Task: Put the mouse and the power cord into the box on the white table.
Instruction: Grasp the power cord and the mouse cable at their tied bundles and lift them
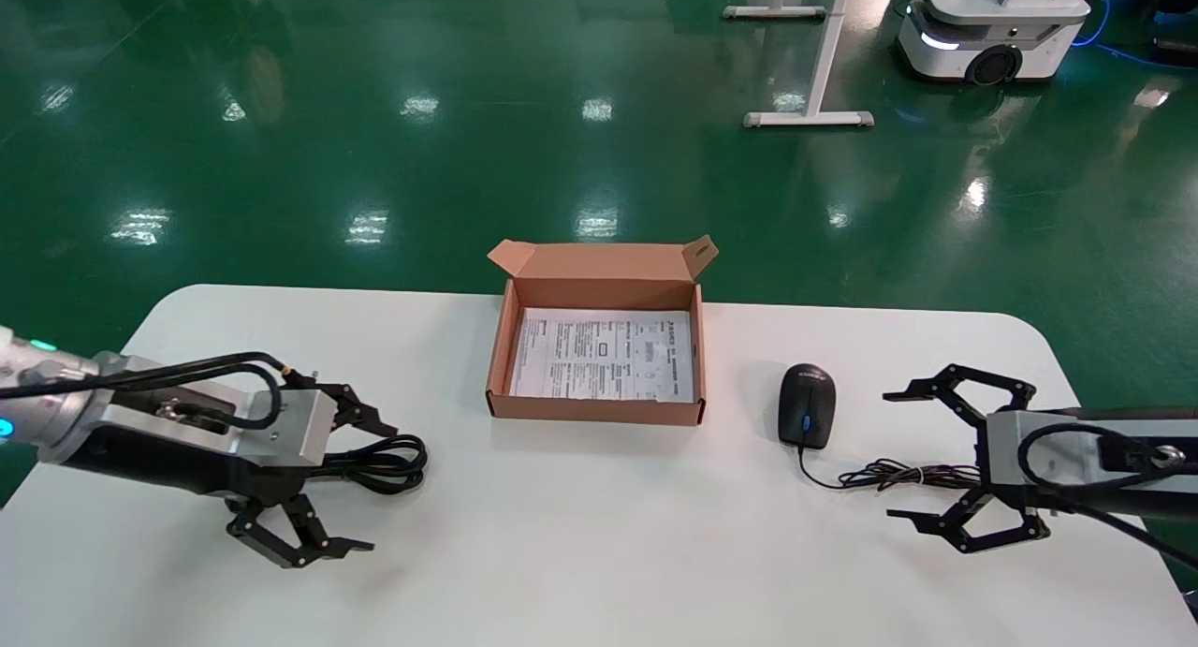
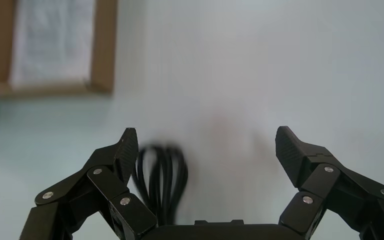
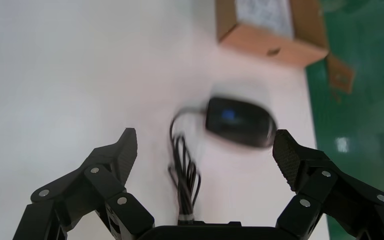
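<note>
a robotics lab (glossy green floor (image 1: 374, 113), parked mobile robot (image 1: 992, 29)).

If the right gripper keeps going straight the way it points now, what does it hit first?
Probably the mouse's bundled wire, which lies on the table directly ahead of the open right gripper, between its jaws. Past it sits the mouse itself. Height above the table is unclear, so it might pass over the wire.

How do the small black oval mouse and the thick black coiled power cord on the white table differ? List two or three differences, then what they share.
The small black oval mouse lies on the robot's right of the brown cardboard box; the thick black coiled power cord lies on its left. The mouse is a solid rounded body with a blue wheel; the cord is looped cable. The mouse lies ahead of the open right gripper; the cord lies partly under the open left gripper. Both are black, on the table, outside the box.
</note>
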Robot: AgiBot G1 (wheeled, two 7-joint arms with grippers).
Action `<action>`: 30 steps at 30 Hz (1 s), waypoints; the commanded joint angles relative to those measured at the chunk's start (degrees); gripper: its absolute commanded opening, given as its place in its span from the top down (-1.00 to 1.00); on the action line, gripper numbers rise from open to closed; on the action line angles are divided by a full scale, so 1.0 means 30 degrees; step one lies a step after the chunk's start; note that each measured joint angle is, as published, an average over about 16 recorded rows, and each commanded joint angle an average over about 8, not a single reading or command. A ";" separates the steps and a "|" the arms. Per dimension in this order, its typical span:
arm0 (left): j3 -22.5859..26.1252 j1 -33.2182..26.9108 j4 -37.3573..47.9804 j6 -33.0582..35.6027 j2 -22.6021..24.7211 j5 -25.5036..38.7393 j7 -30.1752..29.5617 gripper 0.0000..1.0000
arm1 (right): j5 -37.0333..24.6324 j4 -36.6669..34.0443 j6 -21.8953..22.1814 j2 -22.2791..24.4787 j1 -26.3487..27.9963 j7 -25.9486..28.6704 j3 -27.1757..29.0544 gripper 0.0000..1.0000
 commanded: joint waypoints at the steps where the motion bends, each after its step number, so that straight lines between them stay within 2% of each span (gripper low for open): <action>1: 0.0946 -0.0812 0.1610 -0.0061 0.0667 0.1233 0.0853 -1.00 | -0.1055 -0.1331 0.0065 -0.0436 0.0658 -0.1256 -0.0465 -1.00; 8: 0.2170 -0.2391 0.6846 -0.0772 0.2681 0.3169 0.4237 -1.00 | -0.2850 -0.5392 0.0862 -0.1517 0.2070 -0.3938 -0.1349 -1.00; 15: 0.2500 -0.2983 1.0587 -0.1526 0.3777 0.3743 0.6401 -1.00 | -0.3668 -0.8284 0.2281 -0.2531 0.3056 -0.5657 -0.1713 -1.00; 22: 0.2450 -0.3358 1.2780 -0.2347 0.4141 0.3752 0.7559 -1.00 | -0.3802 -1.0232 0.3397 -0.3506 0.3715 -0.6366 -0.1740 -1.00; 29: 0.2400 -0.3539 1.3998 -0.3023 0.4266 0.3718 0.8150 -1.00 | -0.3752 -1.1389 0.3854 -0.4202 0.4121 -0.6550 -0.1696 -1.00; 30: 0.2401 -0.3538 1.4112 -0.3084 0.4285 0.3722 0.8221 -1.00 | -0.3746 -1.1524 0.3887 -0.4264 0.4153 -0.6535 -0.1692 -0.88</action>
